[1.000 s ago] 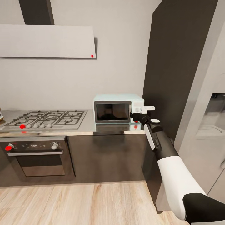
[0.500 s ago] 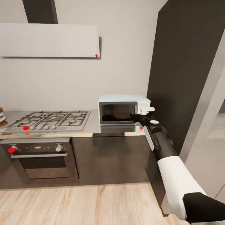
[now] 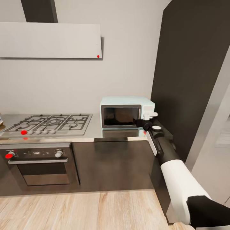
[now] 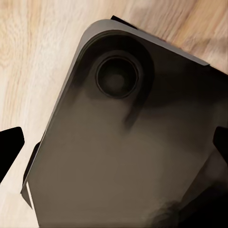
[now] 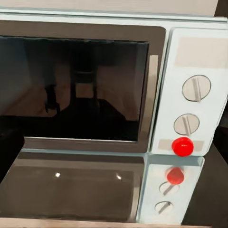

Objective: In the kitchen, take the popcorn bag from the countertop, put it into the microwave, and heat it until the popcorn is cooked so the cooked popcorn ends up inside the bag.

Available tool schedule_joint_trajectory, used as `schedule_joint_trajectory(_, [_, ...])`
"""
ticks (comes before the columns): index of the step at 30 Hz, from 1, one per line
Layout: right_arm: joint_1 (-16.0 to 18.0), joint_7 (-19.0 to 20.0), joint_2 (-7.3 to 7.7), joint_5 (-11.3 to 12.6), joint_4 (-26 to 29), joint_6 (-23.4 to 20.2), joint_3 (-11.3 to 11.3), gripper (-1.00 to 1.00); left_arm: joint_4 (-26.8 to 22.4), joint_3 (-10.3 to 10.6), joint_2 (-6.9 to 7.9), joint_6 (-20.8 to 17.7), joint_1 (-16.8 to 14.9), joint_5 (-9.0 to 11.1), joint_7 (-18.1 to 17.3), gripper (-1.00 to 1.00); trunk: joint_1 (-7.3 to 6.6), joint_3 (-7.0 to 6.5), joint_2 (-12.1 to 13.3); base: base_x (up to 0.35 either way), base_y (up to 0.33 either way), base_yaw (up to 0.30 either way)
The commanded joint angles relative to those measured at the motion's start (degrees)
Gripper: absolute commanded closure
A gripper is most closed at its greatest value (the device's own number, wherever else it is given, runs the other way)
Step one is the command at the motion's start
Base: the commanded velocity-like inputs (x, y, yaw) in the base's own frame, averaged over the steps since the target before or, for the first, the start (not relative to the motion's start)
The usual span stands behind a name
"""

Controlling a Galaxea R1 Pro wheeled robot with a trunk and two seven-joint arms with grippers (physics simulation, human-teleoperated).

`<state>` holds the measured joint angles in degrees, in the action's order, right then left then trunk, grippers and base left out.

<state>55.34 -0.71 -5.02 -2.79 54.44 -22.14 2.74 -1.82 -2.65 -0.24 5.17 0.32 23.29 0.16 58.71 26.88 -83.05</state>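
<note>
The microwave [image 3: 127,112] sits at the right end of the countertop [image 3: 92,132], long axis along the wall, closed door facing the robot. The right gripper [image 3: 144,120] hovers at its knob panel [image 5: 194,90]; jaw opening cannot be determined. The gas hob [image 3: 49,123] lies to the left.

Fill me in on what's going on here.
The robot stands facing the kitchen run, its right arm stretched toward the microwave on the countertop. The right pincer sits just in front of the microwave's control panel, whose two knobs and red button show at the right of the right wrist view. The microwave door is closed. A gas hob and oven lie to the left.
</note>
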Motion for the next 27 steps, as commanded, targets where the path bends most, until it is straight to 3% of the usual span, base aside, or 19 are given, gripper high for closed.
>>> schedule_joint_trajectory(1, [0.0,-0.1,0.0,-0.3,-0.5,0.1,0.1,-1.0,-0.1,-0.2,0.01,0.0,0.0,0.1,0.0,-1.0,0.01,0.05,0.0,0.208,0.0,0.0])
schedule_joint_trajectory(11, [0.0,-0.1,0.12,-0.2,-8.4,8.1,0.0,-1.0,-0.1,-0.2,0.07,0.0,0.0,0.2,0.0,-1.0,0.01,0.05,0.0,0.303,0.0,0.0])
schedule_joint_trajectory(18, [0.0,-0.2,0.31,-0.2,-9.5,9.0,-0.2,-1.0,-0.1,-0.2,0.07,0.1,0.0,0.1,0.0,-1.0,0.01,0.05,0.0,0.131,0.0,0.0])
schedule_joint_trajectory(27, [0.0,0.1,3.92,0.2,-12.1,10.7,-0.2,-1.0,-0.1,-0.3,0.05,0.1,0.0,0.1,0.0,-1.0,0.01,0.05,0.0,0.001,0.0,0.0])
